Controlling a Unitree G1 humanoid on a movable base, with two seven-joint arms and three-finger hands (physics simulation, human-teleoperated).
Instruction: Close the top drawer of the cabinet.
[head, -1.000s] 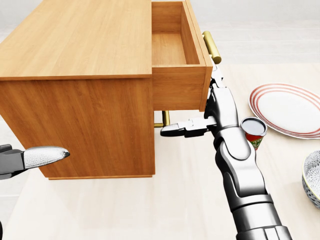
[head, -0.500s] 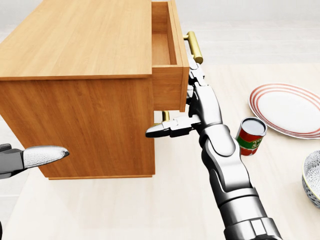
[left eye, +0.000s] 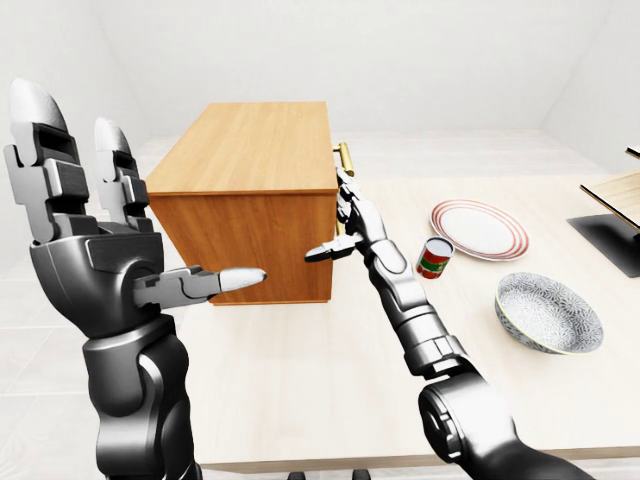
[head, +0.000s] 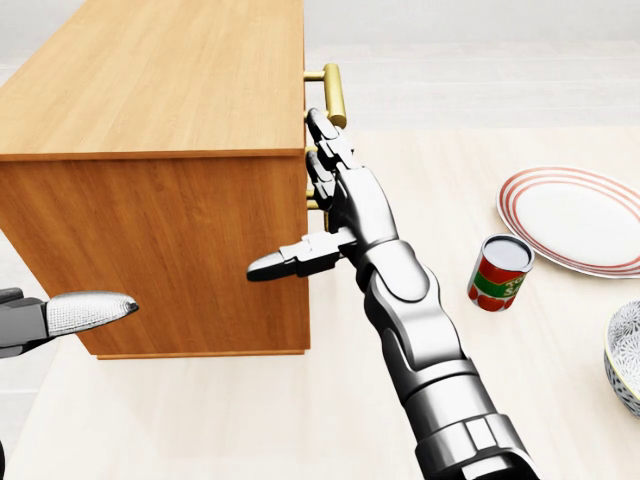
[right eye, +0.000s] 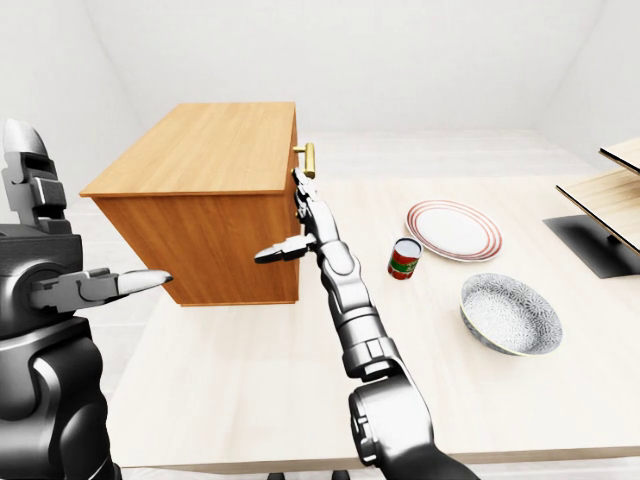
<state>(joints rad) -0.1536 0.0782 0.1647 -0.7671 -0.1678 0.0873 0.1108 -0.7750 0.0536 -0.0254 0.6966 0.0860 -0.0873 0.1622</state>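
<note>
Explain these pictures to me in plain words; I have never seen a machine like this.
This is a simulated humanoid robot, seen through three cameras on its own head, so you look out over its arms. Its right hand lies with open fingers flat against the face of a wooden cabinet, beside the brass handle; the drawer looks pushed in. Its left hand is raised and open, holding nothing. The cabinet stands on a pale table, along with a red can, a red-rimmed plate and a patterned bowl.
</note>
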